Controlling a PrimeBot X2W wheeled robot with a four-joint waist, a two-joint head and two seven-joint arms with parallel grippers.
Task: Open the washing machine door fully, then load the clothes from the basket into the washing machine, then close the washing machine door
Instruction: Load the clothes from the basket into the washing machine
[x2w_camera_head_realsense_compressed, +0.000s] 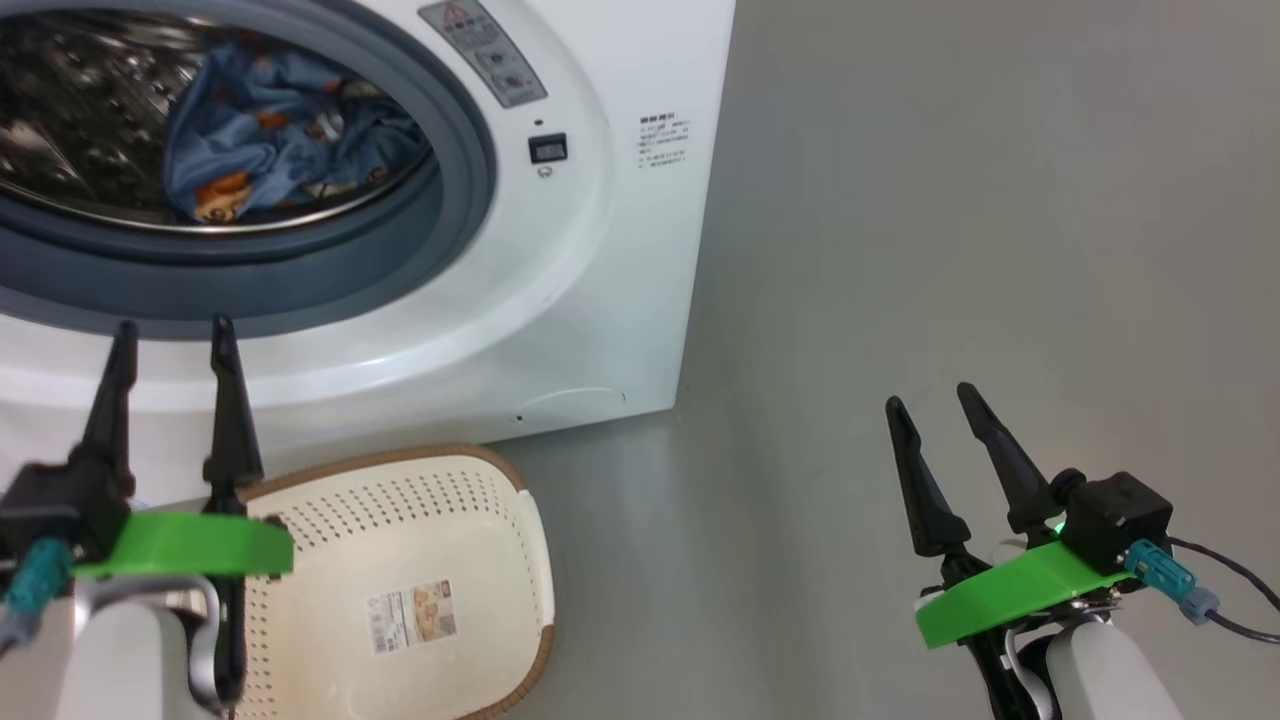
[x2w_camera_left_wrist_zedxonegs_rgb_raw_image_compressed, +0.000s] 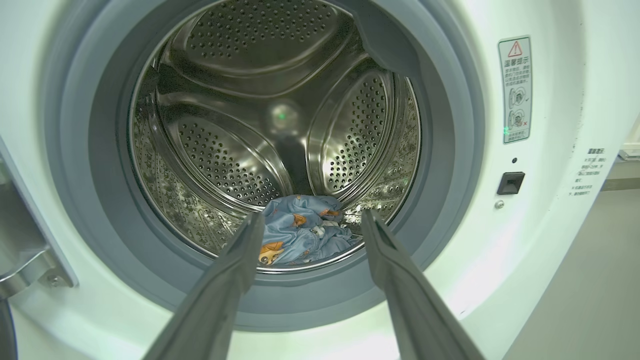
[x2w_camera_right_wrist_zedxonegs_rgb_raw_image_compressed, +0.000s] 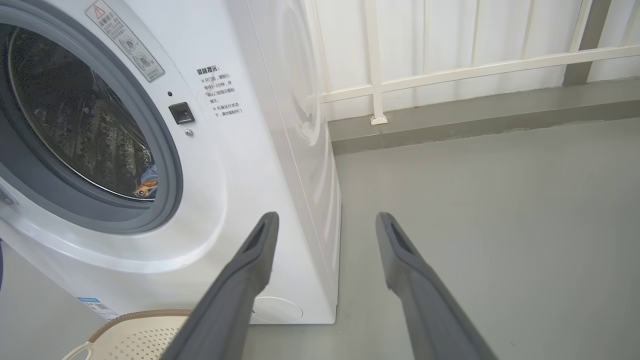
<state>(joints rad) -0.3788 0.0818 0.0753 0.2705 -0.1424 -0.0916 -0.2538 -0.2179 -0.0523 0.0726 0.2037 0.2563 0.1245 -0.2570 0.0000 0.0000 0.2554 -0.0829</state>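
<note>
The washer (x2w_camera_head_realsense_compressed: 640, 250) has a glossy white shell, smooth enough to catch highlights. In its mouth the gasket (x2w_camera_left_wrist_zedxonegs_rgb_raw_image_compressed: 90, 200) is matt grey rubber. The drum (x2w_camera_left_wrist_zedxonegs_rgb_raw_image_compressed: 225, 165) behind it is bright, mirror-like perforated steel. Inside the washer the clothes (x2w_camera_left_wrist_zedxonegs_rgb_raw_image_compressed: 300, 235) are soft, crumpled cloth. Before the washer, the basket (x2w_camera_head_realsense_compressed: 400, 520) is matt cream perforated plastic with a brown woven-look rim and a paper sticker (x2w_camera_head_realsense_compressed: 415, 615). The floor (x2w_camera_head_realsense_compressed: 950, 250) beside the washer is smooth, dull grey. The left gripper (x2w_camera_head_realsense_compressed: 172, 323) and right gripper (x2w_camera_head_realsense_compressed: 928, 395) have matt dark fingers.
</note>
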